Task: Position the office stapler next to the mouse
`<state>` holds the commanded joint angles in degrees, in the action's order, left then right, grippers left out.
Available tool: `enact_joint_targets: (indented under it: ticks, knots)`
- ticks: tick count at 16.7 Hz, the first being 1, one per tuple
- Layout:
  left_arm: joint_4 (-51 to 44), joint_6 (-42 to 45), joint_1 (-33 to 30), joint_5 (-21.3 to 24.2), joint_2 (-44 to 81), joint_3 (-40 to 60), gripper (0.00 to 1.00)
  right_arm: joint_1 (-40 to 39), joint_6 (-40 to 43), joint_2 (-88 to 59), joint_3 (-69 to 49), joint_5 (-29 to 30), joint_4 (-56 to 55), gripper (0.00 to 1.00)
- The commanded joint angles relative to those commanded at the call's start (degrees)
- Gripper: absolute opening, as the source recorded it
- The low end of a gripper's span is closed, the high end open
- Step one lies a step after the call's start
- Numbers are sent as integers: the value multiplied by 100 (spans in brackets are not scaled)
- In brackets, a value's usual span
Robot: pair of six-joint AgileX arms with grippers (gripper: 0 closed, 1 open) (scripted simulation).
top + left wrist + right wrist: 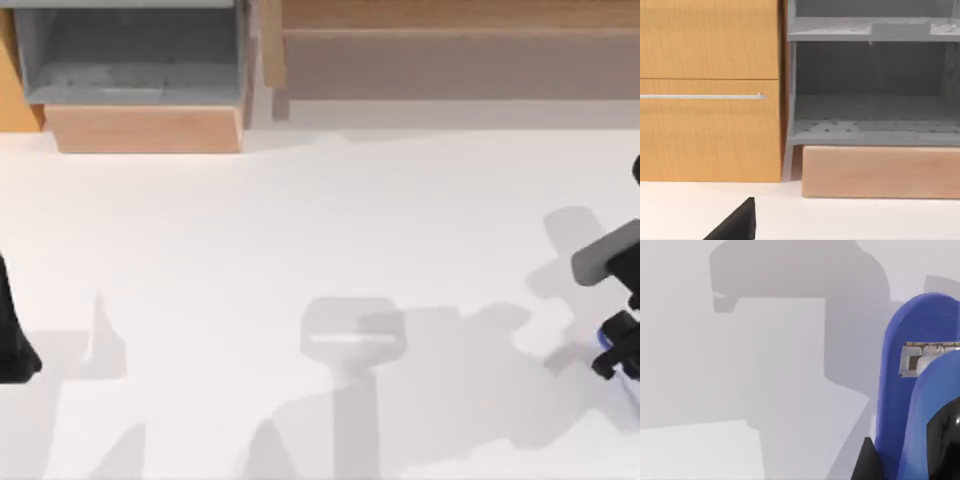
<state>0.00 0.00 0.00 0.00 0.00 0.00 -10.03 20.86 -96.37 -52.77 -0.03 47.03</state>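
While low at table's right edge, right hand (615, 352) over office stapler (920, 390).

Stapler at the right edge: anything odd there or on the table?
Nothing spilled or damaged. The stapler sits at the table's far right edge under the right claw, with no mouse near it. The left arm is parked at the left edge.

Right gripper (622, 352): low at our worktop's (300, 250) right edge, over the office stapler (612, 340) | left arm (12, 330): parked, left edge | grey shelf unit (130, 55): far-left corner | we cannot tell finger state.
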Motion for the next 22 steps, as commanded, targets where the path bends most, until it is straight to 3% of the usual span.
enact_joint_targets:
  ticks: [8,11,17,22]
  knots:
    - [0,0,0,0,0,0,100,211,57,45,-196,7,139,0]
    - [0,0,0,0,0,0,100,959,191,-79,-426,22,260,0]
    - [0,0,0,0,0,0,100,3193,492,-333,-851,59,544,0]
    - [0,0,0,0,0,0,100,3700,578,-300,-984,59,580,0]
